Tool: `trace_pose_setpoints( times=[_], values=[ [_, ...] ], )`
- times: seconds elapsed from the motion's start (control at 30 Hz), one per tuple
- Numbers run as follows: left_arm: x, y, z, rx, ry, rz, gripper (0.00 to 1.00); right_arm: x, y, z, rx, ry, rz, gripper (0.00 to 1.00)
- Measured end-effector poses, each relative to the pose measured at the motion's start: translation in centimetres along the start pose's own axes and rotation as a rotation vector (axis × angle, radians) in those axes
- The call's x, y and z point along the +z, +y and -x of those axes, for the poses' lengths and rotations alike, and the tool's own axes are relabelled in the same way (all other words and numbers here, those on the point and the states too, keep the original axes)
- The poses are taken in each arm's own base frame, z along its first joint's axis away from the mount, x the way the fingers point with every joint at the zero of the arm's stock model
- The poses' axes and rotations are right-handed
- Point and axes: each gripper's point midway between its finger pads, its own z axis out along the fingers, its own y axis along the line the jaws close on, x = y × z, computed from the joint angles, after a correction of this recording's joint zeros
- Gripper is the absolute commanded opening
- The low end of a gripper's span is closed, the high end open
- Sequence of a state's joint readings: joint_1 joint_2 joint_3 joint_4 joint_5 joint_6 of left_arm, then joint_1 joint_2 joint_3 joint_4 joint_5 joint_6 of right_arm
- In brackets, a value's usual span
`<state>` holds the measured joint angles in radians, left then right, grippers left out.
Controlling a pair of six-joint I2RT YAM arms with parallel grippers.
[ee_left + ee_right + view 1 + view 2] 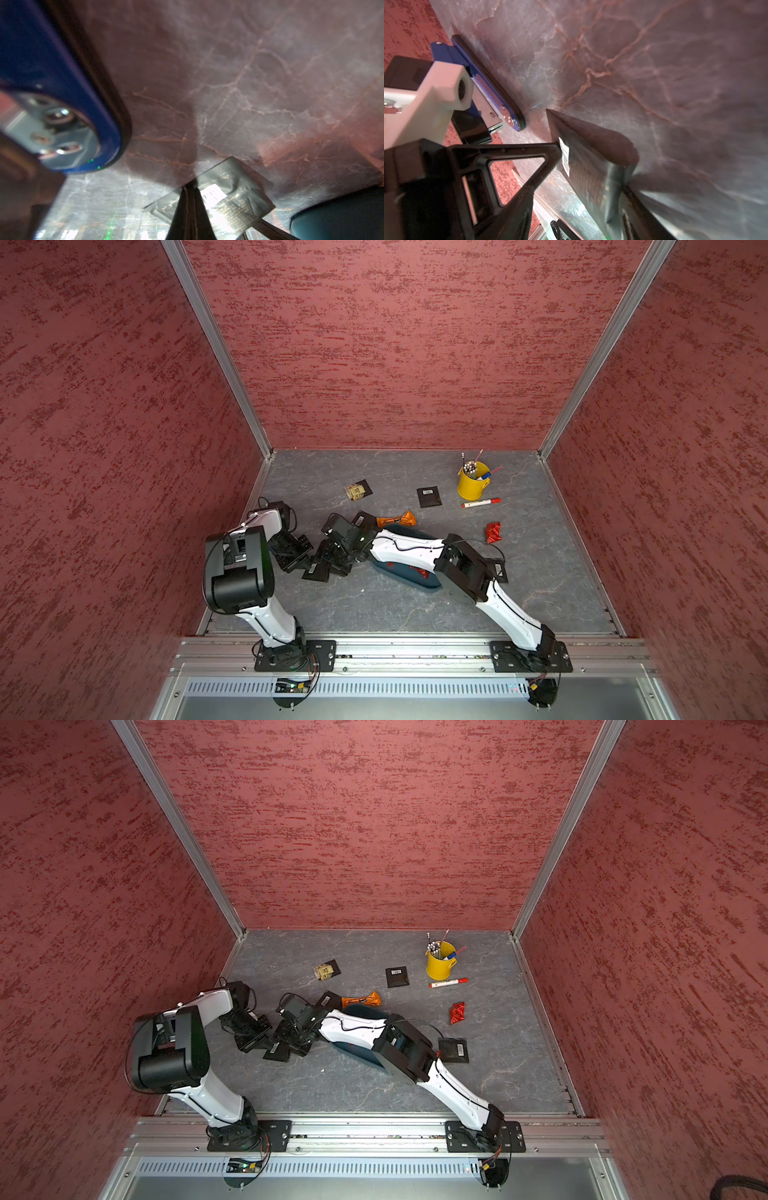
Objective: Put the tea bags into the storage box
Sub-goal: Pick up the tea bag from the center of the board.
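Step in hand: pick-up of one black tea bag (314, 572).

Left gripper (300, 559) was held low over the desk (374, 614). Its fingers (184, 214) were pressed together at the bag's edge; a grip could not be confirmed.

The bag was propped on edge, near the left side of the storage box (392, 574).

Right arm was stretched across the box, wrist pitched down. Right gripper (591, 168) was spread astride the bag, both fingers clear of the label.

Next move judged: firm pinch, lift, carry rightward over the box wall.
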<state>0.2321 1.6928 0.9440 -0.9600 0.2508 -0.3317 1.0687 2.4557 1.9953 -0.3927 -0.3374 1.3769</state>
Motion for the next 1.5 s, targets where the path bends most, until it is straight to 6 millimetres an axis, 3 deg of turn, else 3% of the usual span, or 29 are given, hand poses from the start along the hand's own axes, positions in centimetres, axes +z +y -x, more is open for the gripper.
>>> trace_pose_setpoints(
  times=[0.43, 0.9, 1.03, 1.2, 1.4, 1.5],
  values=[
    [0.1, -0.2, -0.1, 0.008, 0.002, 0.0, 0.0, 0.2, 0.2, 0.2, -0.042, -0.022, 0.095, 0.58],
    [0.2, -0.4, -0.3, 0.014, 0.008, -0.002, 0.0, -0.4, -0.2, 1.5, -0.06, -0.111, 0.081, 0.49],
    [0.2, -0.4, -0.3, 0.014, 0.008, -0.002, 0.0, -0.4, -0.4, 1.7, -0.065, -0.119, 0.07, 0.37],
    [0.2, -0.4, -0.3, 0.016, 0.008, -0.003, 0.0, -0.4, -0.8, 1.6, -0.061, -0.117, 0.055, 0.02],
    [-0.3, -1.3, -0.3, 0.048, -0.012, -0.033, 0.0, -0.4, -1.1, 1.6, -0.071, -0.114, 0.038, 0.0],
    [-2.3, -2.7, -0.5, 0.095, -0.069, -0.067, 0.0, -0.6, -0.9, 1.5, -0.091, -0.114, 0.031, 0.0]
  ],
)
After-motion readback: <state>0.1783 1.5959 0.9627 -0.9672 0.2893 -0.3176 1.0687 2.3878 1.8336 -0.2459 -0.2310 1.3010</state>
